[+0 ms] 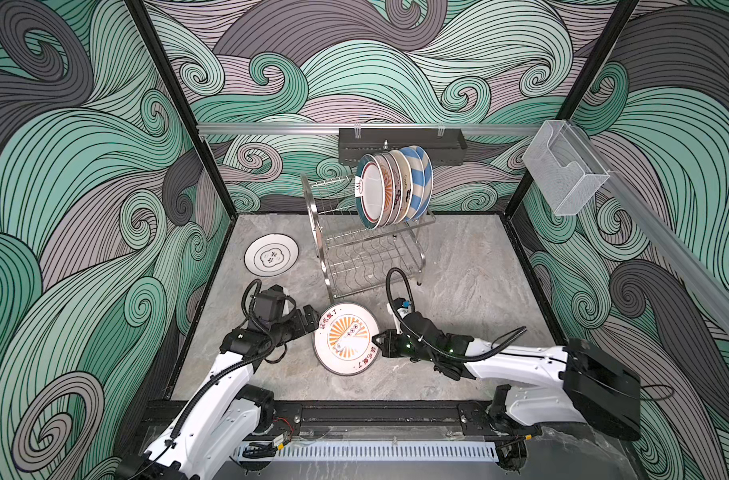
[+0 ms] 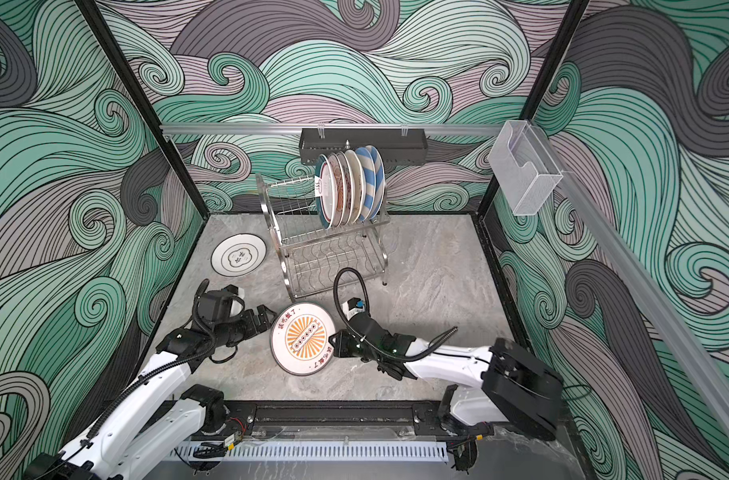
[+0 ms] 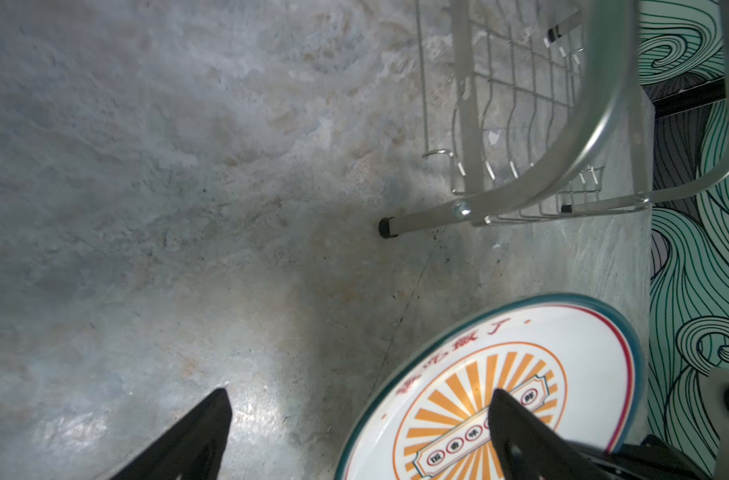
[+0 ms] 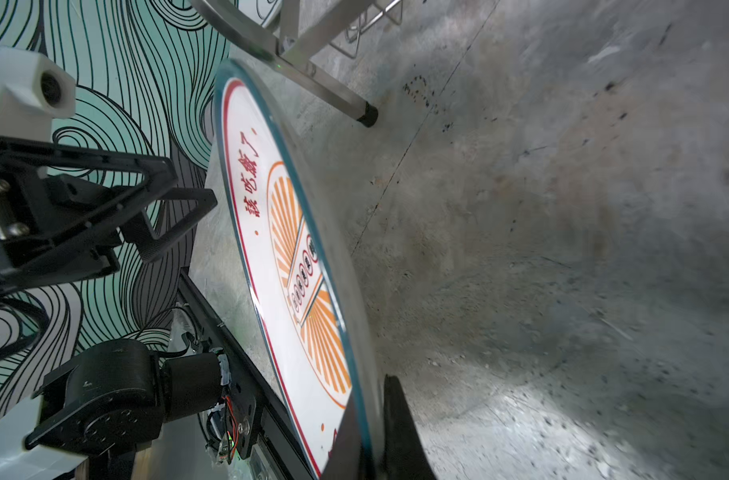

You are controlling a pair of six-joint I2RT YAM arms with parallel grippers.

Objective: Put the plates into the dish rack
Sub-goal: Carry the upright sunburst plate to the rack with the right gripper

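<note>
An orange-sunburst plate is tilted above the table in front of the dish rack. My right gripper is shut on its right rim. At the plate's left edge my left gripper stands open, gripping nothing. Several plates stand upright on the rack's upper shelf. A white plate with a black cloud motif lies flat left of the rack.
A black perforated tray hangs on the back rail behind the rack. A clear plastic box is mounted on the right wall rail. The rack's near leg stands close to the held plate. A black frame rail borders the table's front.
</note>
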